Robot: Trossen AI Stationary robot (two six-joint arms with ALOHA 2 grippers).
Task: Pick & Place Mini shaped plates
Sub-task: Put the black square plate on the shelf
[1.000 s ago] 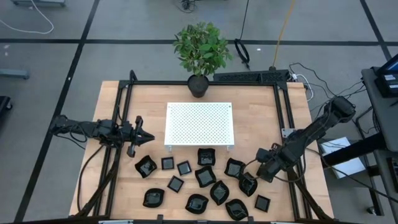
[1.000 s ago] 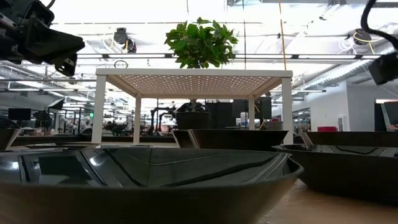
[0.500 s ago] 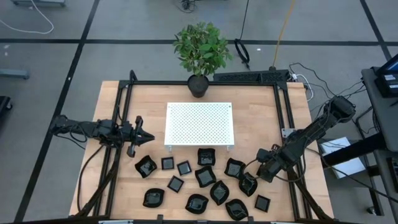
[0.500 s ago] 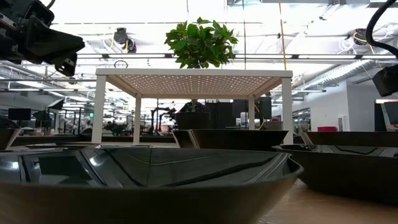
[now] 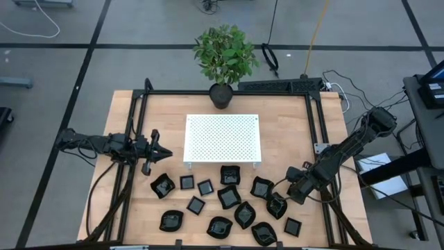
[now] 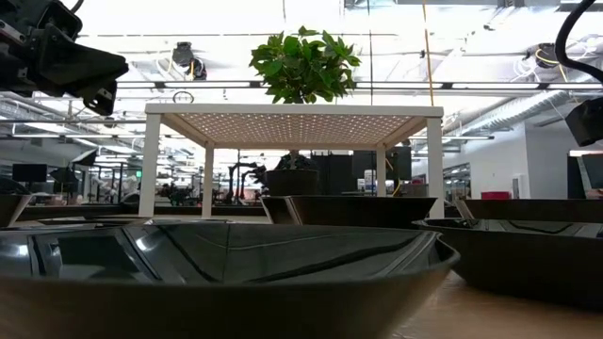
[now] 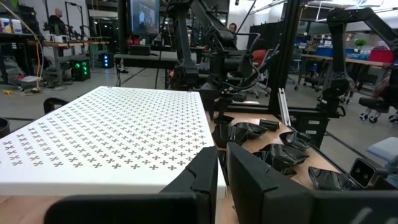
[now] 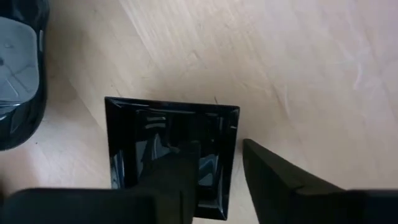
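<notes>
Currently: right gripper (image 8: 214,180) low over a square plate (image 8: 171,146), one finger inside the dish and one outside its rim, so a close would pinch the wall.
Right jaws: slightly open, gripping nothing yet.
Plates: black plates (image 5: 229,198) scattered on the table (image 5: 305,139) in front of the white platform (image 5: 222,139), likely their destination.
Left gripper (image 5: 161,151): hovers beside the platform, jaws nearly closed and empty, waiting clear of the work.

No text, label, brand, number or sign can be read in any view; the screen (image 7: 144,14) in the room behind the table shows only a blurred picture; the plates (image 5: 229,197) and the platform (image 5: 222,139) bear no markings.
</notes>
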